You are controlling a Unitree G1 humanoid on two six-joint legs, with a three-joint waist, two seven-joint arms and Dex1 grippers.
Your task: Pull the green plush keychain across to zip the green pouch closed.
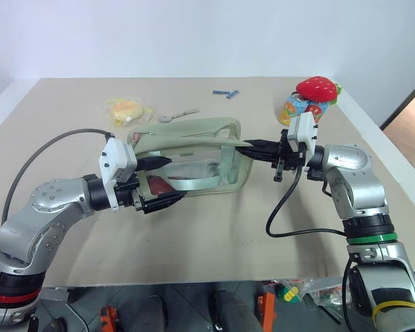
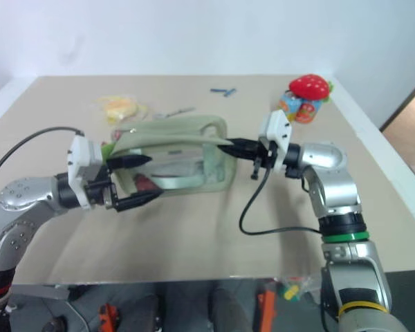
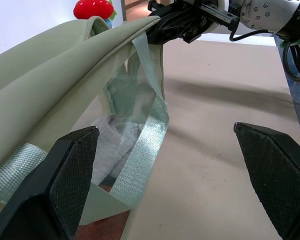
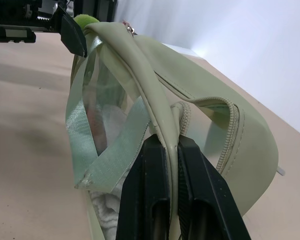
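The pale sage-green boxy fabric pouch [image 1: 194, 155] is pinched at its 3 o'clock end by the right gripper [image 1: 251, 149]. The left gripper [image 1: 167, 180], fingers spread wide, is positioned at 9 o'clock. The lime-green fuzzy keychain ball [image 4: 86, 21] is seen there.

Beige table [image 1: 194, 228] — green pouch [image 1: 194, 142], yellow packet [image 1: 128, 109], spoon [image 1: 176, 115], strawberry plush [image 1: 316, 88].

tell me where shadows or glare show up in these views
Left eye view: soft shadow under the green pouch and right gripper cable, no glare. Left wrist view: dark shadow band on the table. Right wrist view: close black fingers look blurred, wall bright.
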